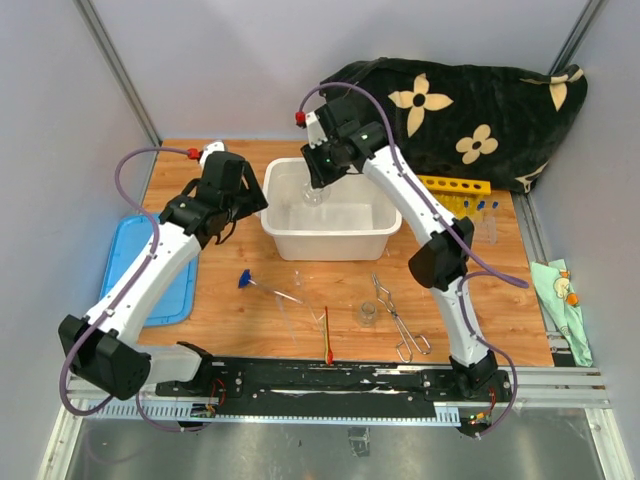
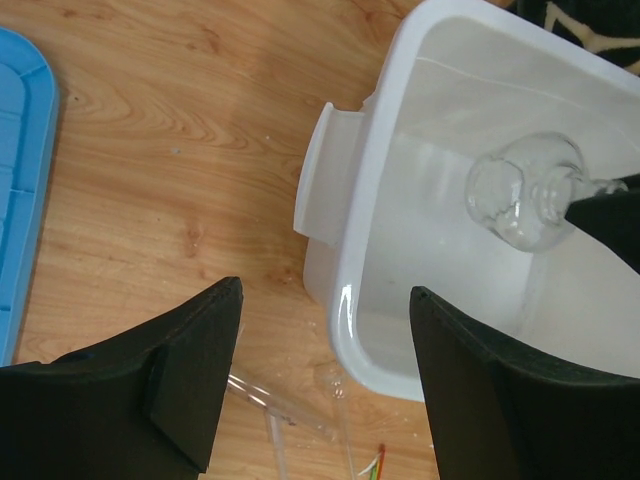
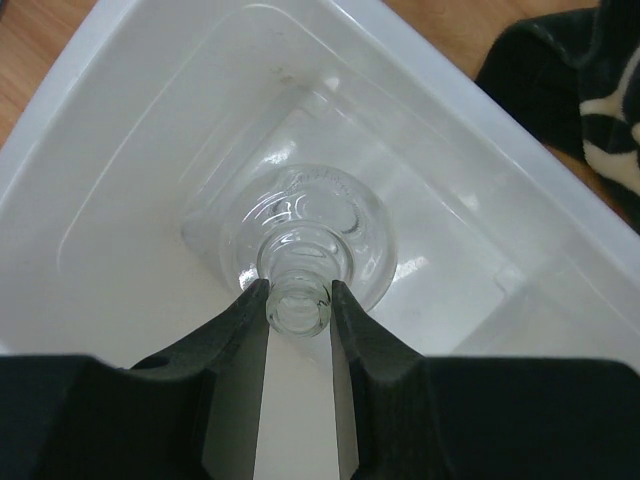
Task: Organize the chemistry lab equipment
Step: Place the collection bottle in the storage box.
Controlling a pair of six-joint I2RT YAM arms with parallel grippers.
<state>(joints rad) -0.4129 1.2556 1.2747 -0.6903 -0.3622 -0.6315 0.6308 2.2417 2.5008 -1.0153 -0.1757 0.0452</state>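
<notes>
Right gripper pinches a round glass flask by its neck inside the white tub, plain in both wrist views; left gripper hangs open over the tub's rim.

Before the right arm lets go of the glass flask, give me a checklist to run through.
1. Right gripper pinches the glass flask by its neck between both fingers: ok.
2. Flask is inside the white tub walls: ok.
3. Flask base rests on the tub floor: cannot tell.
4. No other glassware under the flask: ok.
5. Left gripper is open, outside the tub and apart from the flask: ok.
6. All equipment is stowed: not ok; the metal tongs lie on the table.
</notes>
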